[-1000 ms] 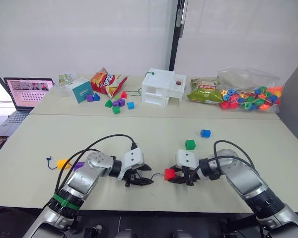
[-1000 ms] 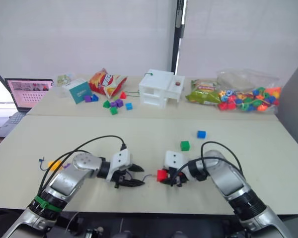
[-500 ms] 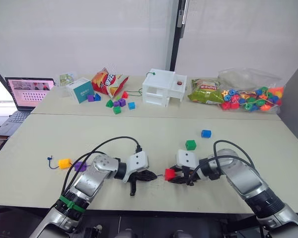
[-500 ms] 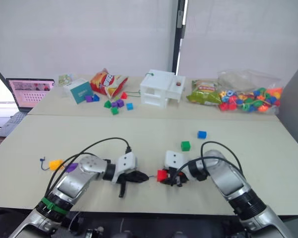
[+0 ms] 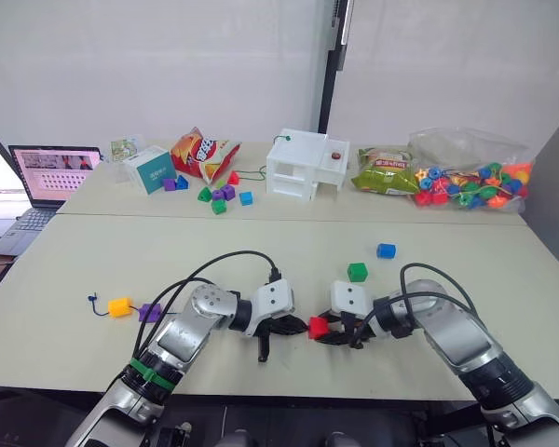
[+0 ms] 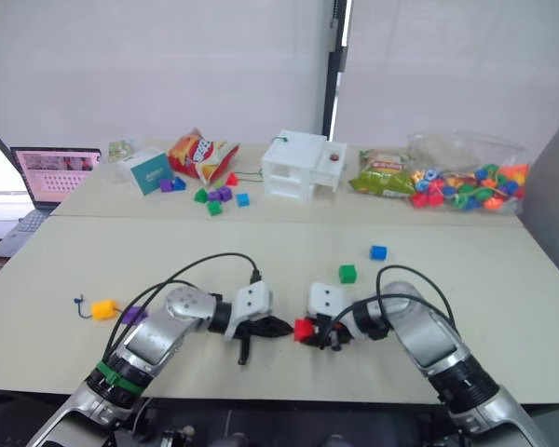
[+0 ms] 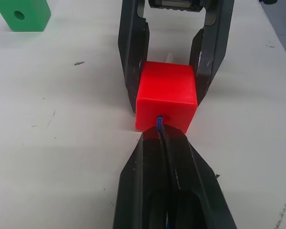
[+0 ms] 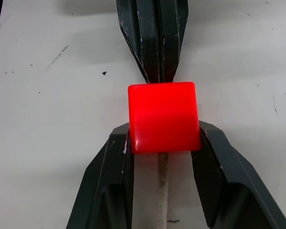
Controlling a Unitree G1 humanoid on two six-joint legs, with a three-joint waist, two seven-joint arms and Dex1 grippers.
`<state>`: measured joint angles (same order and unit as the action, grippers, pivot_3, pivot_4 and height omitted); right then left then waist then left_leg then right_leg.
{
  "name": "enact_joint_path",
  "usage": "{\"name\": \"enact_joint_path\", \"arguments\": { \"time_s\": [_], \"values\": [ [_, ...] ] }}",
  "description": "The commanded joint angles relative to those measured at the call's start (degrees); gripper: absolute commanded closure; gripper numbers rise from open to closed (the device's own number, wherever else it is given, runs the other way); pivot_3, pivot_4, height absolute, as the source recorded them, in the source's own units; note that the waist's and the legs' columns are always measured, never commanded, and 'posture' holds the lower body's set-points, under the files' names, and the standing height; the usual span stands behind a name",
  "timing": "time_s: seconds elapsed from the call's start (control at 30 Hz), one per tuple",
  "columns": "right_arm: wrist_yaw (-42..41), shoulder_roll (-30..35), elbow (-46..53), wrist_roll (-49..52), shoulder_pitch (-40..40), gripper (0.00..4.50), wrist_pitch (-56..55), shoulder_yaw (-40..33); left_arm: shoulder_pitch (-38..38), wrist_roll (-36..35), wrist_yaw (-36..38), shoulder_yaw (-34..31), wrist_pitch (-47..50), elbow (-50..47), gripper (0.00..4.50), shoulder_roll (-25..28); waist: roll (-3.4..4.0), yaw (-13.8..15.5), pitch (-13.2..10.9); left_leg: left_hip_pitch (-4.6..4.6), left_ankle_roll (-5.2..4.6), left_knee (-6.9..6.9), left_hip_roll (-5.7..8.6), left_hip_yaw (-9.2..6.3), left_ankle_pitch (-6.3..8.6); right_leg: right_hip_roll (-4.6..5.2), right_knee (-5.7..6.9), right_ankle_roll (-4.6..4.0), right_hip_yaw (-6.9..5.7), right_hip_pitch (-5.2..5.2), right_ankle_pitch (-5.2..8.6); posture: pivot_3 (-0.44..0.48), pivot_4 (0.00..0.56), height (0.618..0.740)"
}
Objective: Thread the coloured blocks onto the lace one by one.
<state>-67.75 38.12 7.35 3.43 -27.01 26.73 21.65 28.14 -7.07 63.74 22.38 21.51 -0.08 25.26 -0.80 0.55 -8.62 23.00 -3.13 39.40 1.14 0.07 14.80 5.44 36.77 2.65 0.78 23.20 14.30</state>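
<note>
Near the front edge of the surface [image 5: 74, 261], the right claw [image 5: 322, 328] is clenched on the red block [image 7: 166, 95], while the left claw [image 7: 168, 143] is pinched tight on the dark-blue lace [image 7: 159, 122], whose end sits at the block's hole; green block [image 5: 357, 272] and blue block [image 5: 385, 250] lie behind the right claw

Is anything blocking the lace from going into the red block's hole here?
Nothing visible. The left tool, shut on the lace, sits right at the hole of the red block, which the right tool holds.
</note>
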Motion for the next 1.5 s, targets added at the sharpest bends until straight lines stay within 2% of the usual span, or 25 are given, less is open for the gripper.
{"name": "enact_joint_path", "arguments": {
  "time_s": [0.03, 0.07, 0.1, 0.2, 0.33, 0.57, 0.77, 0.87, 0.97, 1.0, 1.23, 1.4, 1.5],
  "values": [
    [1.0, -0.7, 0.5, 0.1, 0.5, 3.34, 2.1, 0.7, 0.0, -1.8, 1.2, -0.9, 1.8, -4.2, 3.00, 1.4, 0.00, 0.0, 0.0, 0.00, 0.00, 0.00, 0.00, 0.00, 0.00, -0.01, 0.00, 0.00, 0.00, 0.00, 0.00, 0.000, 0.150, 0.740],
    [2.2, -1.4, 0.9, 0.7, 0.5, 3.34, 2.8, -0.4, 0.2, -1.7, 1.2, -1.0, 2.5, -4.9, 2.69, 2.0, 0.00, 0.0, 0.0, -0.01, 0.00, 0.00, 0.00, 0.00, 0.00, -0.01, 0.00, 0.00, 0.00, 0.00, 0.00, 0.000, 0.150, 0.740],
    [3.0, -1.9, 1.2, 1.1, 0.5, 2.30, 3.4, -1.2, 0.3, -1.7, 1.1, -1.0, 2.9, -5.3, 2.34, 2.4, 0.00, -0.1, 0.0, -0.01, 0.00, 0.00, -0.02, 0.00, 0.00, -0.02, 0.00, 0.00, 0.00, 0.00, 0.00, 0.000, 0.150, 0.740],
    [2.5, -0.6, 3.3, 1.9, 0.7, 1.29, 6.5, -2.1, 1.0, -1.8, 1.0, -0.7, 5.2, -6.6, 1.34, 3.1, 0.00, -0.1, 0.0, 0.04, 0.00, -0.01, -0.02, -0.01, 0.00, -0.03, 0.02, 0.00, 0.01, 0.05, 0.00, 0.000, 0.150, 0.740],
    [3.0, 2.1, 5.8, 2.3, 1.7, 0.01, 7.8, -4.2, 2.7, 0.4, -0.9, 1.6, 5.2, -5.4, 1.33, 1.3, 0.01, 0.3, 0.0, 0.12, 0.00, 0.00, 0.03, -0.01, 0.00, 0.03, -0.01, 0.00, -0.03, 0.08, 0.00, 0.000, 0.150, 0.740],
    [4.3, 6.4, 9.2, 3.4, 6.6, 0.01, 7.1, -7.2, 4.9, 2.5, -2.4, 5.2, 3.8, -0.8, 1.33, -4.0, 0.00, 0.4, 0.0, 0.25, -0.04, 0.11, 0.12, -0.02, 0.02, 0.09, -0.07, 0.08, -0.05, 0.08, -0.03, 0.000, 0.150, 0.740],
    [5.9, 5.9, 7.6, 3.1, 8.8, 0.01, 4.2, -7.5, 5.7, 2.8, -1.6, 5.8, 3.0, 2.7, 1.33, -4.7, -0.01, 0.1, 0.0, 0.20, -0.04, 0.10, 0.06, -0.01, 0.02, 0.02, -0.05, 0.06, -0.02, 0.08, -0.02, 0.000, 0.150, 0.740],
    [6.3, 5.6, 6.7, 3.3, 9.5, 0.76, 3.3, -7.4, 6.6, 2.8, -1.4, 6.0, 2.3, 4.3, 2.14, -5.1, -0.01, 0.1, 0.0, 0.17, -0.04, 0.11, 0.05, -0.01, 0.02, 0.02, -0.06, 0.06, -0.03, 0.04, -0.02, 0.000, 0.150, 0.740],
    [6.6, 5.6, 6.6, 3.7, 9.8, 1.82, 2.9, -7.4, 7.0, 2.8, -1.3, 6.2, 1.8, 5.0, 3.15, -5.3, -0.01, 0.1, 0.0, 0.16, -0.04, 0.13, 0.04, -0.01, 0.02, 0.02, -0.05, 0.06, -0.03, 0.01, -0.02, 0.000, 0.150, 0.740],
    [6.7, 5.6, 6.6, 3.9, 9.8, 2.18, 2.9, -7.4, 7.1, 2.8, -1.3, 6.3, 1.7, 5.1, 3.29, -5.3, -0.01, 0.1, 0.0, 0.16, -0.04, 0.14, 0.04, -0.01, 0.02, 0.02, -0.05, 0.06, -0.02, 0.01, -0.02, 0.000, 0.150, 0.740],
    [7.0, 5.3, 5.8, 4.0, 9.6, 4.50, 2.4, -7.3, 6.6, 3.0, -0.4, 6.8, 1.2, 4.8, 3.29, -4.9, -0.01, 0.2, 0.0, 0.17, -0.04, 0.24, 0.04, -0.01, 0.02, 0.03, -0.02, 0.07, -0.03, -0.01, -0.02, 0.000, 0.150, 0.740],
    [6.8, 5.5, 5.5, 4.0, 9.1, 4.50, 2.0, -7.2, 6.1, 2.5, 1.0, 6.3, 0.9, 3.5, 3.29, -3.5, -0.01, 0.1, 0.0, 0.17, -0.04, 0.24, 0.04, -0.01, 0.02, 0.02, -0.02, 0.07, -0.03, -0.01, -0.02, 0.000, 0.150, 0.740],
    [6.1, 5.5, 6.1, 4.4, 8.1, 4.50, 1.8, -7.0, 4.3, 1.3, 3.9, 4.3, 0.4, 0.9, 3.29, 1.8, -0.01, 0.0, 0.0, 0.17, -0.04, 0.24, 0.02, -0.01, 0.02, 0.00, 0.00, 0.07, -0.02, 0.01, -0.02, 0.000, 0.150, 0.740]
  ]
}}
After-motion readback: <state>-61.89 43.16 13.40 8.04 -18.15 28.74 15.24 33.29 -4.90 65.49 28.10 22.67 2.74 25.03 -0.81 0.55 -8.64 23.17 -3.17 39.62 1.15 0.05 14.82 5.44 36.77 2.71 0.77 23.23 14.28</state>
